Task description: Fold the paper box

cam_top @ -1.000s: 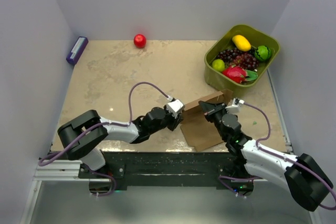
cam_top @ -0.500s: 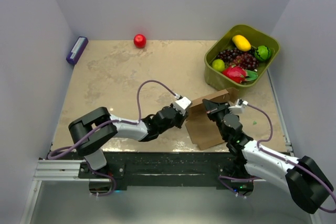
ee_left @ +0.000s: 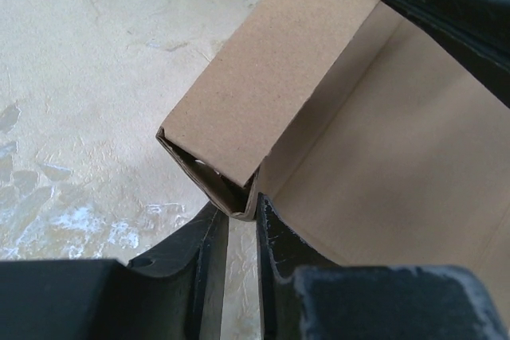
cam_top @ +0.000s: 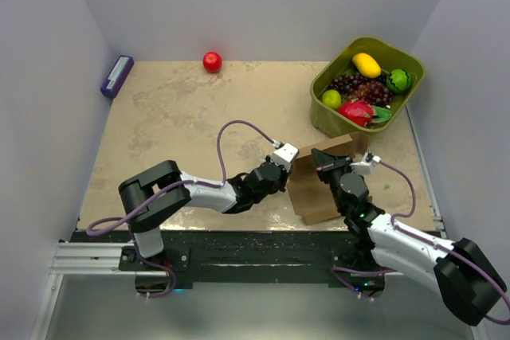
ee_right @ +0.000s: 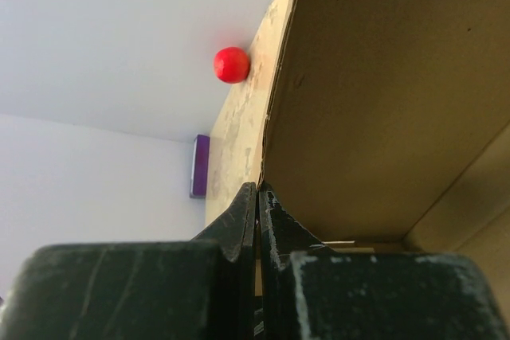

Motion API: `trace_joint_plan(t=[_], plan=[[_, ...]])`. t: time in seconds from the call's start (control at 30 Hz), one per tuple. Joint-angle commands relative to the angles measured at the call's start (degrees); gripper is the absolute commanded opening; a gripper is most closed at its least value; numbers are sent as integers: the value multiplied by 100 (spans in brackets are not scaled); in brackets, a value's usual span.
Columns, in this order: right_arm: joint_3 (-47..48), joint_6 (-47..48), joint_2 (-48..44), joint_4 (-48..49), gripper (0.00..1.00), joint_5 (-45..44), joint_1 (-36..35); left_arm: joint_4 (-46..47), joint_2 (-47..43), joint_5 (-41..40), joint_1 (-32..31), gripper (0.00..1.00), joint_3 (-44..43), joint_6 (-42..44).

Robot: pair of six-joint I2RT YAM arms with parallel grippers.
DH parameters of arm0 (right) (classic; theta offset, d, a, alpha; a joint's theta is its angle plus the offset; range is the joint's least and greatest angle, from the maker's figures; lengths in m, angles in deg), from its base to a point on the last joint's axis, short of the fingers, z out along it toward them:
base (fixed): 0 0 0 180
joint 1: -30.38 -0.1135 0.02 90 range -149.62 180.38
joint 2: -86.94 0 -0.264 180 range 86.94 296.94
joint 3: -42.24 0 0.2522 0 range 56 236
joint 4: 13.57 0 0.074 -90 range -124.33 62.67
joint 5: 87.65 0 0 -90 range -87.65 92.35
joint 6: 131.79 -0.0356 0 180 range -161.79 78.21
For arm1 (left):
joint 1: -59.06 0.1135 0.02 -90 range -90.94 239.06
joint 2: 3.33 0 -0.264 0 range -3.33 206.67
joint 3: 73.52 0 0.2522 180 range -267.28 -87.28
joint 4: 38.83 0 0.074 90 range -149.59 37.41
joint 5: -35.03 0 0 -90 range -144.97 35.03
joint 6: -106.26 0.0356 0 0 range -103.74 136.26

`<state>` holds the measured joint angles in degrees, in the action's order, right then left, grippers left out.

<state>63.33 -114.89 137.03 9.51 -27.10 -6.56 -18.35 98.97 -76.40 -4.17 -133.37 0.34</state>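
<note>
Swinging the left arm further right than a second ago and bringing the left pincer (ee_left: 241, 214) up against a corner on the left side of the paper box (cam_top: 320, 195), narrowing it all the way down to a slim gap now straddling that folded double-layer corner (reading it as a pinch only just made, not yet a firm one). Shoving the whole blank rightward in the process, leaving it bunched tighter against the right arm on the near-right part of the worktop (cam_top: 175, 117), just beside the green bin (cam_top: 325, 125), contact there not tellable from above. Keeping the right pincer (ee_right: 257, 191) pressed fully together throughout, with the thin edge of a raised far wall running straight into the seam between its tips, so holding that wall upright. Reading this as moving from lining up to actual forming: one wall up on the far side, the same folded-over wall now getting gripped at its left end, base panel lying flat. Likely needing next a squaring-up of that far wall and tucking of tabs, without buckling the thin card. Leaving the red ball (cam_top: 212, 61) at the far edge out of it, well apart from both arms.
</note>
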Motion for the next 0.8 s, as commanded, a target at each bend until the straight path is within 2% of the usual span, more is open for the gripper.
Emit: trace_joint_plan(t=[0.0, 0.3, 0.4, 0.7, 0.77], plan=[[-188, -99, 1, -581, 0, 291, -111, 434, 114, 60, -138, 20, -383, -297], [-232, -205, -25, -713, 0, 238, -111, 619, 317, -194, -173, 21, -647, -490], [-267, -266, -34, -731, 0, 212, -111, 505, 352, -685, -173, 14, -709, -622], [-224, -433, 133, -862, 0, 194, -137, 321, 484, -1432, -173, 0, -902, -781], [-171, -451, 168, -950, 0, 194, -137, 285, 466, -1609, -173, 0, -876, -755]])
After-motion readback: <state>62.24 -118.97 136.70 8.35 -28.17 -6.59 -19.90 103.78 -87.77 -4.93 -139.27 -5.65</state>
